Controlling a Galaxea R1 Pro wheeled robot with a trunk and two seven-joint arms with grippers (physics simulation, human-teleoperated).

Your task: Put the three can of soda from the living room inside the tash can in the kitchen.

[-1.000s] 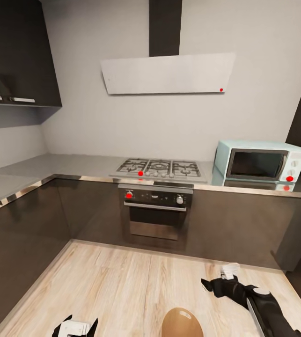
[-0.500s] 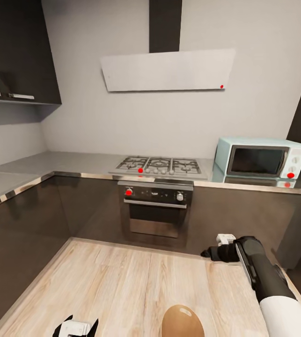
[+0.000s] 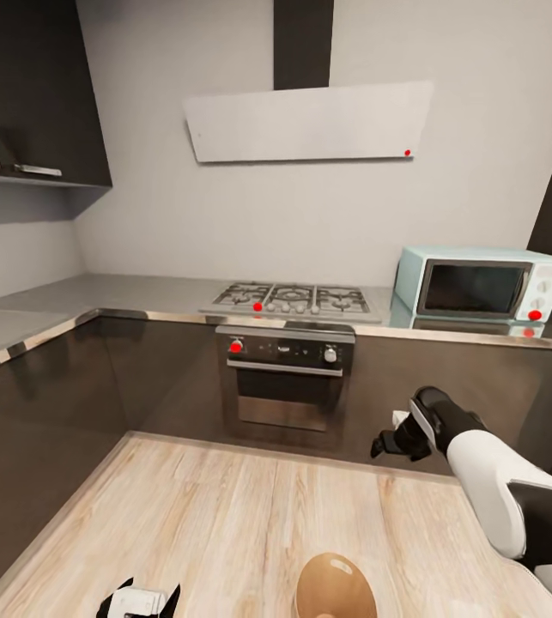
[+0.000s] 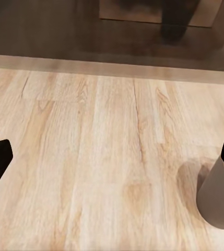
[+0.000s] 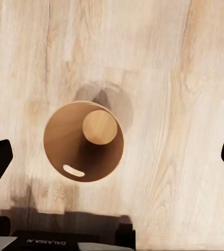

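The tash can [image 3: 336, 585] stands on the kitchen floor just in front of me, its orange-brown inside showing from above in the right wrist view [image 5: 83, 141]. My right gripper [image 3: 391, 442] hangs high over it, open [image 5: 112, 159], with nothing between its fingers. My left gripper [image 3: 138, 601] sits low to the left of the bin and is open [image 4: 112, 157] as well; the bin's pale grey wall [image 4: 219, 201] appears beside one fingertip. The cans of soda are out of view.
Dark grey cabinets wrap the left side [image 3: 44, 412] and the back. An oven [image 3: 284, 386] under a gas hob [image 3: 291, 300] faces me, a pale blue microwave [image 3: 477, 287] stands on the counter at the right, and pale wood floor [image 3: 224, 515] lies between.
My right arm has lifted from near the floor to in front of the cabinet, its gripper now higher. The head view has tilted slightly. The left gripper and bin stay put.
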